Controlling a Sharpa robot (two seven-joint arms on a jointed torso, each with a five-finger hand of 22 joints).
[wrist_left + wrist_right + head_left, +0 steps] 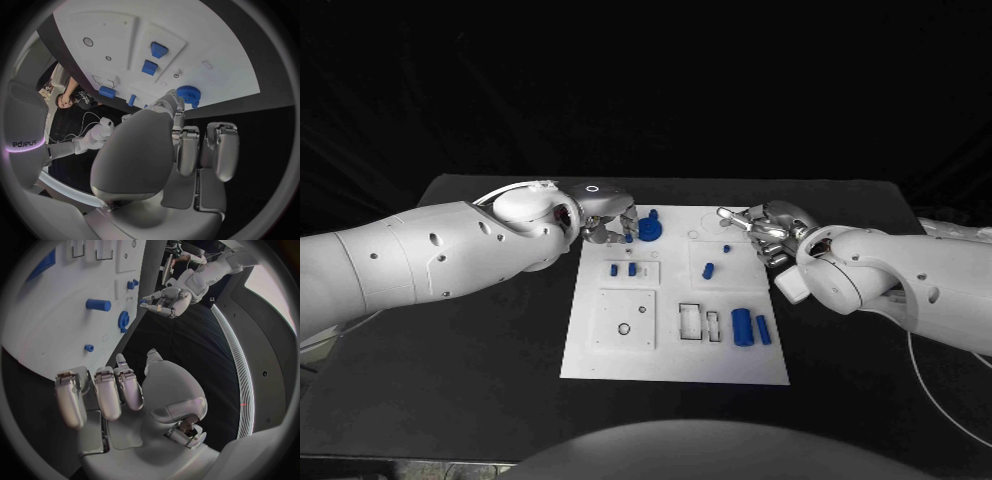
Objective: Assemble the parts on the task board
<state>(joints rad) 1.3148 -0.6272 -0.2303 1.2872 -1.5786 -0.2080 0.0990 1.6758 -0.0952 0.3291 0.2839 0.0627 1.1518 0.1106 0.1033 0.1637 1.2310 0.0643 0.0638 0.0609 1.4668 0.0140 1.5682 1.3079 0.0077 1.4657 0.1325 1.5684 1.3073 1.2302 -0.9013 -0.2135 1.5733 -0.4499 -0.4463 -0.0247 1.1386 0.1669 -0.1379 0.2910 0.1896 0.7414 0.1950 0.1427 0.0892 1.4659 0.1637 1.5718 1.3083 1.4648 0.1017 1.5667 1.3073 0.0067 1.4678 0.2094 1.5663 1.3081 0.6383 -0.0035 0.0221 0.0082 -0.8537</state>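
Clearly, the coming move is judged to turn on the small blue peg in the left hand, near the blue gear (652, 226), which stands at the far edge of the task board (672, 345), toward the board's left corner. The left hand (606, 222) is seen just beside this gear, on the side away from the board's middle, its fingers (187, 148) partly curled with a small blue peg between them; whether the gear is touched cannot be told. The right hand (764, 228) is held over the far right corner of the board, well apart from the gear, fingers (107, 392) loosely apart and grasping nothing. The left hand is thus the nearer. Near the board's middle another small blue peg (708, 269) lies, and two blue bars (750, 327) lie toward the near right corner.
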